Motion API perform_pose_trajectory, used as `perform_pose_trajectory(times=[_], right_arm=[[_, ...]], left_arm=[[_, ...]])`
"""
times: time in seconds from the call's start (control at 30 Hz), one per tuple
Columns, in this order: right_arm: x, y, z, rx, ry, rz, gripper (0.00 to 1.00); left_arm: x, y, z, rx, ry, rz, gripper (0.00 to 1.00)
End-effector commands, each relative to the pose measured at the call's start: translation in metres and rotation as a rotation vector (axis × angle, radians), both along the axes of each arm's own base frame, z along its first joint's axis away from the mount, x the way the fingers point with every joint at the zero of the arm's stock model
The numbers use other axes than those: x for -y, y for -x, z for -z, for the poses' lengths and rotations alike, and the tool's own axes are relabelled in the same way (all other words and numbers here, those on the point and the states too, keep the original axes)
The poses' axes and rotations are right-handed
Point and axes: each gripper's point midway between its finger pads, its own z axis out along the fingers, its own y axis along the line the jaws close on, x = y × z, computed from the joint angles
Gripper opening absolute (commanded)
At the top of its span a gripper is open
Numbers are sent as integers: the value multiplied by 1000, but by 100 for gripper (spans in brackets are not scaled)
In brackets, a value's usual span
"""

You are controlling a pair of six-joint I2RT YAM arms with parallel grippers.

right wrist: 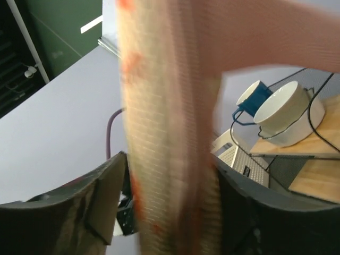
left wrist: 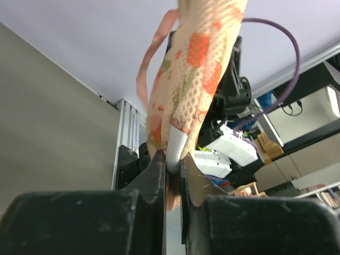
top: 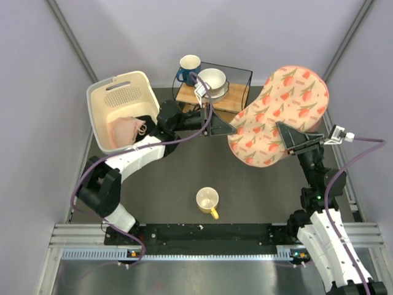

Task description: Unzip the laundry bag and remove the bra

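Note:
The laundry bag [top: 279, 114], beige-pink with red-orange prints, hangs lifted above the table between both grippers. My left gripper [top: 232, 130] is shut on its lower left edge; in the left wrist view the jaws [left wrist: 172, 156] pinch the cloth by a white tag [left wrist: 176, 144], and the bag [left wrist: 194, 69] rises above them. My right gripper [top: 282, 130] is opening at the bag's lower right edge; in the right wrist view [right wrist: 170, 159] the blurred bag [right wrist: 164, 106] fills the gap between the fingers. The pale peach bra [top: 126, 129] lies crumpled in the white basket [top: 107, 92], next to a black garment [top: 145, 120].
A yellow mug [top: 207, 201] stands on the table at the front centre. Behind, a wire rack [top: 242, 77] holds a wooden board with a white bowl [top: 212, 80]; a blue mug [top: 189, 64] stands beside it. Grey walls close in on both sides.

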Motion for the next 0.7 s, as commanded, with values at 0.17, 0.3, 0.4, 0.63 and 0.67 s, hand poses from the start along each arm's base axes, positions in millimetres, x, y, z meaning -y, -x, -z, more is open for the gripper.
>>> perform_pose_trajectory(times=[0.17, 0.3, 0.4, 0.63, 0.67], right_arm=[[19, 18, 29, -162, 546, 241, 96], [38, 40, 28, -128, 804, 351, 99], [37, 48, 31, -88, 901, 346, 99], [30, 47, 3, 46, 1050, 343, 98], [19, 40, 8, 53, 1075, 267, 96]], left_arm=[[-39, -34, -6, 350, -376, -154, 0], [-52, -38, 1, 477, -488, -157, 0], [-58, -43, 11, 569, -547, -149, 0], [-69, -50, 22, 728, -677, -111, 0], [-71, -50, 25, 739, -690, -104, 0]])
